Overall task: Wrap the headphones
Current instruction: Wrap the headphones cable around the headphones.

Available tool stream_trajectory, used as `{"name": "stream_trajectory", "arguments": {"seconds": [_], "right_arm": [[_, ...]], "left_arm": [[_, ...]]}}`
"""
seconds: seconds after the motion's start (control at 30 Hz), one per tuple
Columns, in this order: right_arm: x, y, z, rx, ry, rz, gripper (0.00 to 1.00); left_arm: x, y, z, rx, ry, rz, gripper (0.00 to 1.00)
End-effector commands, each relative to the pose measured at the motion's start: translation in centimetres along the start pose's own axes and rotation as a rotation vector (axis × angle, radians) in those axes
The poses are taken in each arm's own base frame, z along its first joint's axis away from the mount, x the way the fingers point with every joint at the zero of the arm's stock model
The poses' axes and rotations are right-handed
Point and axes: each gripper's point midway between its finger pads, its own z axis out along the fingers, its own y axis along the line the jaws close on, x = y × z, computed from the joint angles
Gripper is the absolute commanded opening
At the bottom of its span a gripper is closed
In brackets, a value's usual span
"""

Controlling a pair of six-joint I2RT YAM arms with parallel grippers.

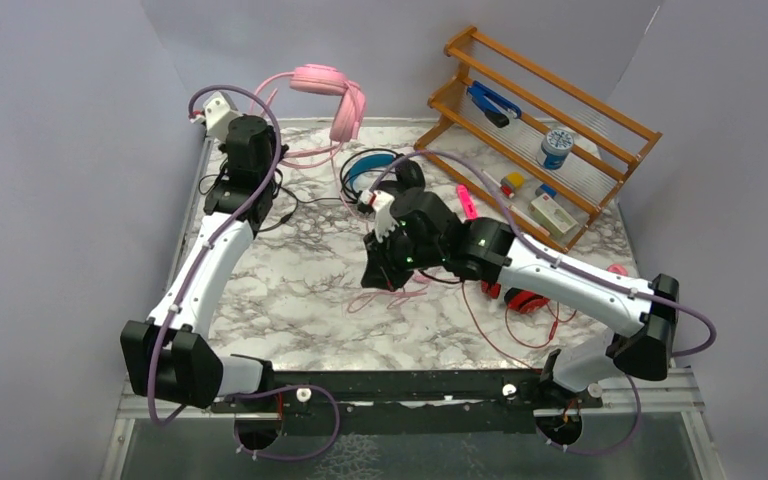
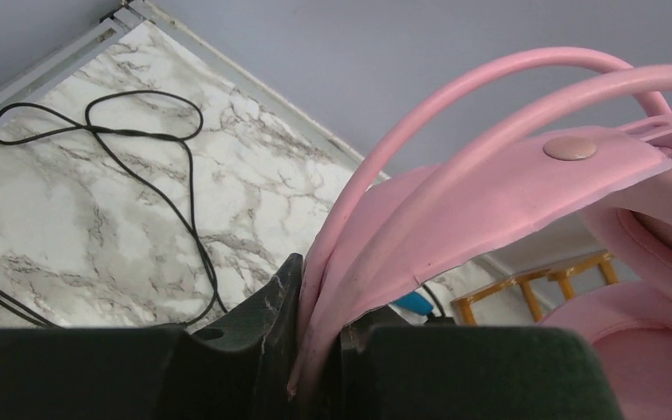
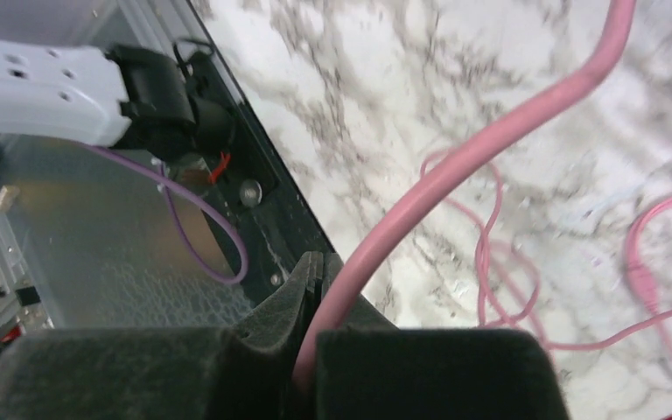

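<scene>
My left pincer (image 2: 319, 354) is clamping on the band of the pink headphones (image 2: 507, 166), holding them up off the table (image 1: 290, 300) near the back wall with the cups sticking out to the right. My right pincer (image 3: 309, 350) is squeezing shut on the pink cable (image 3: 455, 162) over the middle, and the rest of that cable is lying in loose loops on the marble below. The black and blue set (image 1: 365, 168) is sitting just beyond my right wrist, the red set (image 1: 525, 300) is peeking out from under the right arm, and a wooden rack (image 1: 550, 120) is sitting at the far right
</scene>
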Motion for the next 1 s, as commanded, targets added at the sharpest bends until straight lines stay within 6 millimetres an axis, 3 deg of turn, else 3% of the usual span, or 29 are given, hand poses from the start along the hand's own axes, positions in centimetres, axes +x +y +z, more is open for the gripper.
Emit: {"name": "stream_trajectory", "arguments": {"seconds": [0.0, 0.07, 0.2, 0.43, 0.53, 0.67, 0.83, 0.97], "right_arm": [[-4.7, 0.8, -4.5, 0.065, -0.113, -0.177, 0.01], [-6.5, 0.8, -5.6, 0.102, -0.139, -0.23, 0.01], [-10.5, -1.5, -8.0, 0.306, -0.203, -0.309, 0.0], [-16.4, -1.8, -10.4, 0.436, -0.32, -0.446, 0.01], [-18.5, -2.5, -11.1, 0.519, -0.339, -0.473, 0.01], [-20.3, -3.3, -11.3, 0.576, -0.366, -0.513, 0.01], [-21.7, -5.1, -13.4, 0.566, -0.415, -0.498, 0.01], [-22.0, -6.8, -13.8, 0.491, -0.434, -0.505, 0.01]], "left_arm": [[0.5, -3.3, 0.5, 0.157, 0.052, 0.08, 0.0], [2.0, -3.7, 0.3, 0.209, 0.105, 0.138, 0.0], [4.6, -3.1, -1.1, 0.267, 0.201, 0.26, 0.0], [10.0, -2.5, -4.8, 0.411, 0.403, 0.453, 0.0], [10.8, -2.3, -6.7, 0.486, 0.443, 0.504, 0.0], [11.4, -3.2, -9.5, 0.619, 0.482, 0.524, 0.0], [12.2, -2.1, -11.3, 0.643, 0.525, 0.558, 0.0], [12.9, -1.9, -12.7, 0.697, 0.56, 0.57, 0.0]]}}
